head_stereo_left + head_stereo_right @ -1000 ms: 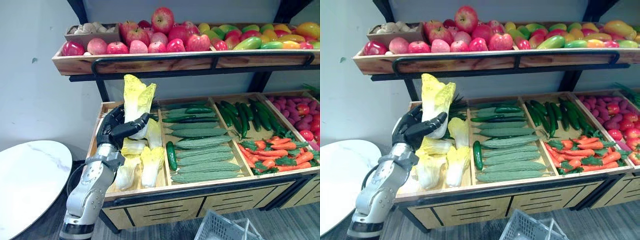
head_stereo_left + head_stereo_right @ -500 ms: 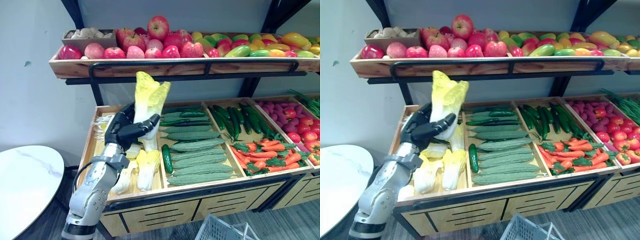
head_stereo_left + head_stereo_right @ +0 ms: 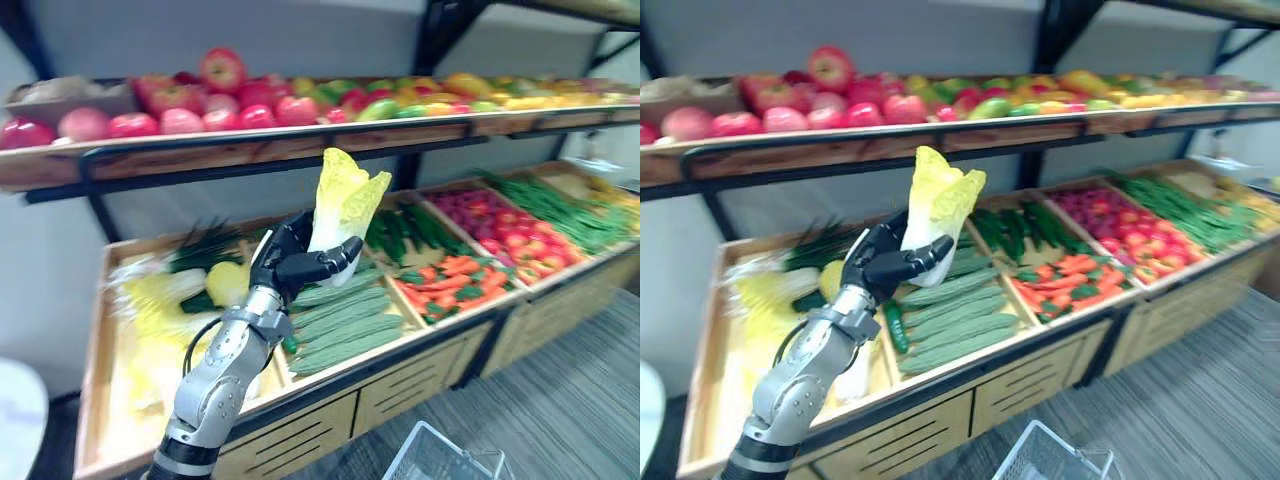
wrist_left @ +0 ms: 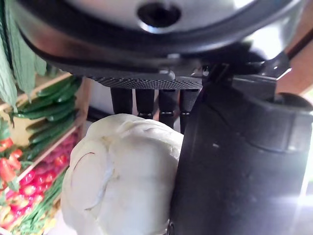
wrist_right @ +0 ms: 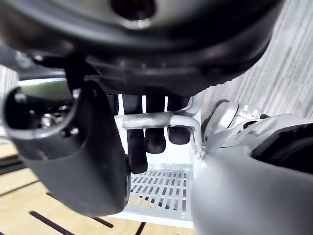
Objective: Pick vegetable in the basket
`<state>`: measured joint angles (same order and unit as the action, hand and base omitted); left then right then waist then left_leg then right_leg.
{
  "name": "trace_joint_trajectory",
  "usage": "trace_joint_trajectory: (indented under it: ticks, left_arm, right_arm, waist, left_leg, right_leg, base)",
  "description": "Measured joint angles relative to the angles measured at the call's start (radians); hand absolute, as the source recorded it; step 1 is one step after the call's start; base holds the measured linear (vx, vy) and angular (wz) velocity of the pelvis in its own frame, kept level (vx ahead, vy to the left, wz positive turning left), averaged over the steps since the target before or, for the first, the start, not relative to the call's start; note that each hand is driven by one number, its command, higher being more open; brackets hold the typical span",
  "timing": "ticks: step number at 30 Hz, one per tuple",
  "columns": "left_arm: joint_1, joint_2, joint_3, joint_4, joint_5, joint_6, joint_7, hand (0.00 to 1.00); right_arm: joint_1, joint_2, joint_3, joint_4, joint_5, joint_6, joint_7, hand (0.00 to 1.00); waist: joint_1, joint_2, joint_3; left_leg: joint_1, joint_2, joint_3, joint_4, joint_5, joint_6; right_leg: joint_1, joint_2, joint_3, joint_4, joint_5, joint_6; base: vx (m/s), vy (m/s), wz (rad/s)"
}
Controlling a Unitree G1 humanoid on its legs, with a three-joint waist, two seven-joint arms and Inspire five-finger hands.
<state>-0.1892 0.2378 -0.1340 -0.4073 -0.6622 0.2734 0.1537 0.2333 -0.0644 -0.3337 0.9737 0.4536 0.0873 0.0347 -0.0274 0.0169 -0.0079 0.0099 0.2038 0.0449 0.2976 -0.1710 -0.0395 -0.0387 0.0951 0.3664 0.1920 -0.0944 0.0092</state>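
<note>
Cabbage [image 3: 345, 203] base hidden inside left robot hand [image 3: 288, 266]; basket [image 3: 438, 464] cut off.

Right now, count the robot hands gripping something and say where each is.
2. The left hand is curled round a cabbage, held up in front of the vegetable stand. The right hand is curled round the handle of the white basket.

You are in a shop that sells fruit and vegetables. At 12 o'clock a long wooden shelf [image 3: 250, 150] holds red apples [image 3: 182, 121]. Under it, wooden bins [image 3: 400, 375] hold cucumbers [image 3: 340, 320], carrots [image 3: 450, 275] and, at 3 o'clock, green beans [image 3: 560, 205]. A white basket [image 3: 440, 462] is at 6 o'clock.
</note>
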Motion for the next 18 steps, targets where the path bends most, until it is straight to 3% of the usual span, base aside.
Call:
trace_joint_trajectory:
  ticks: [2,5,8,10,13,14,18]
  left_arm:
    - [-0.008,-0.001,-0.003,-0.039,0.006,0.001,-0.024,0.00]
    - [-0.020,0.027,-0.002,-0.041,0.005,0.002,-0.048,0.00]
    - [-0.025,0.074,-0.001,-0.041,0.005,0.009,-0.074,0.00]
    - [-0.029,0.083,0.000,-0.041,0.005,0.014,-0.119,0.00]
    - [-0.029,0.106,0.003,-0.043,0.028,0.014,-0.169,0.00]
    - [-0.029,0.121,0.005,-0.053,0.052,0.014,-0.193,0.00]
    - [-0.029,0.120,0.016,-0.104,0.117,0.013,-0.278,0.00]
  right_arm:
    - [-0.003,-0.006,-0.027,-0.005,0.025,0.018,0.004,0.00]
    - [0.007,0.025,-0.080,-0.031,0.124,0.022,-0.002,0.00]
    - [0.024,0.037,-0.083,-0.089,0.154,0.021,-0.010,0.00]
    - [0.040,0.050,-0.076,-0.150,0.154,0.020,-0.029,0.00]
    - [0.052,0.053,-0.075,-0.317,0.139,0.048,-0.046,0.00]
    - [0.062,0.052,-0.070,-0.408,0.137,0.063,-0.051,0.00]
    - [0.099,-0.019,-0.068,-0.750,0.134,0.132,-0.075,0.00]
  waist:
    - [-0.019,0.012,-0.001]
    - [-0.025,-0.003,0.030]
    - [-0.029,-0.006,0.034]
    - [-0.027,-0.006,0.034]
    - [0.000,-0.005,0.041]
    - [0.000,-0.010,0.044]
    - [0.000,-0.002,0.043]
  left_leg:
    - [0.013,0.002,0.047,-0.018,-0.026,-0.042]
    - [0.058,-0.005,0.119,-0.042,-0.046,-0.073]
    - [0.081,-0.026,0.167,-0.058,-0.054,-0.065]
    - [0.092,-0.030,0.205,-0.060,-0.059,-0.058]
    - [0.128,-0.031,0.279,-0.065,-0.067,-0.044]
    - [0.137,-0.033,0.286,-0.065,-0.070,-0.042]
    - [0.139,-0.017,0.296,-0.078,-0.071,-0.042]
  right_leg:
    - [-0.058,0.003,0.024,0.058,-0.017,0.025]
    - [-0.077,-0.019,0.018,0.083,-0.025,0.045]
    - [-0.091,-0.038,0.024,0.076,0.000,0.074]
    - [-0.101,-0.048,0.027,0.064,0.011,0.077]
    - [-0.131,-0.132,-0.143,0.067,0.026,0.077]
    - [-0.133,-0.134,-0.143,0.062,0.063,0.093]
    - [-0.118,-0.107,-0.132,-0.015,0.122,0.091]
  base:
    - [-0.05,0.167,-0.83]
    - [-0.06,0.173,-0.59]
    - [-0.03,0.106,-0.54]
    - [-0.03,0.102,-0.62]
    - [-0.04,0.070,-0.82]
    - [-0.02,0.059,-0.65]
    - [0.02,0.005,-0.27]
